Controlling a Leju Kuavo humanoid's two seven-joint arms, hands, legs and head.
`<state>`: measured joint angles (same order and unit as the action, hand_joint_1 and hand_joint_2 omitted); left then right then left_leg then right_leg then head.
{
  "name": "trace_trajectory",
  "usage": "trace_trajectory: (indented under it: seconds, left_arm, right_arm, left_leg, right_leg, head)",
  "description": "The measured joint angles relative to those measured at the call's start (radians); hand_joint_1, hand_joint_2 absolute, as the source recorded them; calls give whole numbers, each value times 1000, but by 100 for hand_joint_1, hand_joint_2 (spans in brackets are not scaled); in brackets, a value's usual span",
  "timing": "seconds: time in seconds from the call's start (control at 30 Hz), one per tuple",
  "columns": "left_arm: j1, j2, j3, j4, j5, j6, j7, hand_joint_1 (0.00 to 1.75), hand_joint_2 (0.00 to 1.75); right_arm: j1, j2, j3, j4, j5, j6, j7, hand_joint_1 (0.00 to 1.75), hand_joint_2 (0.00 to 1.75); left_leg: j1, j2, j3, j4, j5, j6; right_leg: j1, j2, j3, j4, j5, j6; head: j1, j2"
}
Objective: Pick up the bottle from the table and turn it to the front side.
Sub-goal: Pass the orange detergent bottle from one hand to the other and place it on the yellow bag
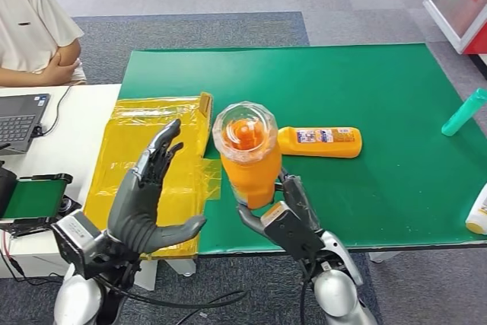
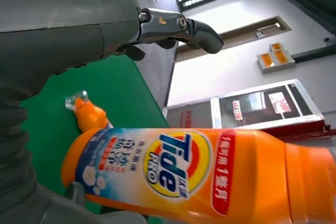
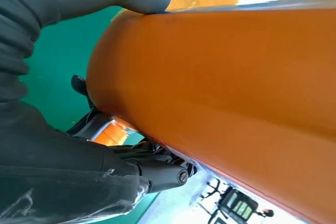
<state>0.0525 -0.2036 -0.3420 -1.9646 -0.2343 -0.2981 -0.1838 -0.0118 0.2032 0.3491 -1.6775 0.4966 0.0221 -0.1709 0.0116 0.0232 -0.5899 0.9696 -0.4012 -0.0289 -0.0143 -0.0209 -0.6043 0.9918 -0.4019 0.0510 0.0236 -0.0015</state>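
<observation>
Right hand (image 1: 281, 215) is clamped on orange bottle (image 1: 251, 159), clear-capped, Tide label seen; left hand (image 1: 151, 188) is spread, holding nothing.

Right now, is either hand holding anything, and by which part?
The right hand grips the orange plastic detergent bottle around its lower body. The left hand holds nothing.

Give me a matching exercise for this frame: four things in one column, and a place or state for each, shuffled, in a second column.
Things:
1. right hand
2. left hand
3. second orange bottle
4. yellow bag

States or places:
A. lying on its side on the green mat
B. holding nothing, fingers apart
C. spread at the mat's left edge
D. holding an orange bottle upright

Pairs: 1-D, 2-B, 3-A, 4-C
</observation>
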Motion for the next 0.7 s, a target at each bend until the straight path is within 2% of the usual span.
trace_trajectory:
  seconds: [0.1,0.3,0.7]
  left_arm:
    - [-35,7,-44,3,-95,37,6,0,175]
    - [-84,14,-94,21,-161,90,10,0,175]
    - [-99,21,-124,29,-201,115,8,0,175]
  right_arm:
    - [-3,0,9,22,26,-7,8,175,175]
    - [-5,0,32,47,70,-13,9,175,175]
    - [-3,0,69,49,145,-37,6,175,175]
  left_leg:
    - [0,0,0,0,0,0]
    - [0,0,0,0,0,0]
    - [0,0,0,0,0,0]
  right_leg:
    - [0,0,0,0,0,0]
    - [0,0,0,0,0,0]
    - [0,0,0,0,0,0]
  head:
    - [0,0]
    - [0,0]
    - [0,0]
